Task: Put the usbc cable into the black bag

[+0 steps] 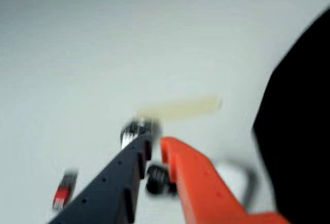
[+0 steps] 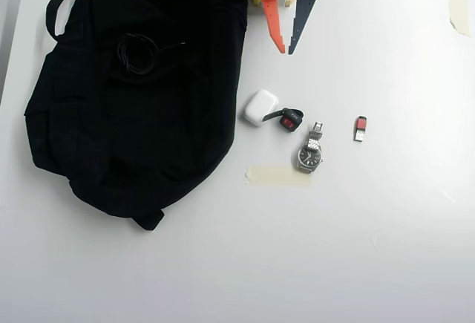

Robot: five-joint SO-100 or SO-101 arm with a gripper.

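Note:
The black bag [image 2: 133, 115] lies flat on the left of the white table in the overhead view, and its edge fills the right side of the wrist view [image 1: 304, 131]. A coiled black cable [image 2: 137, 53] rests on the bag's upper part; I cannot tell whether it is inside an opening. My gripper [image 2: 286, 50] is at the top, right of the bag and apart from it. Its orange finger [image 2: 271, 11] and dark grey finger [image 2: 303, 11] stand a narrow gap apart and hold nothing. The blurred wrist view shows the gripper [image 1: 155, 140] empty too.
Right of the bag lie a white earbud case [image 2: 260, 107], a small black and red item [image 2: 291, 120], a wristwatch [image 2: 310, 152], a red USB stick [image 2: 360, 128] and a strip of tape [image 2: 278, 175]. The wrist view shows the watch [image 1: 135, 130] and the stick [image 1: 63, 192].

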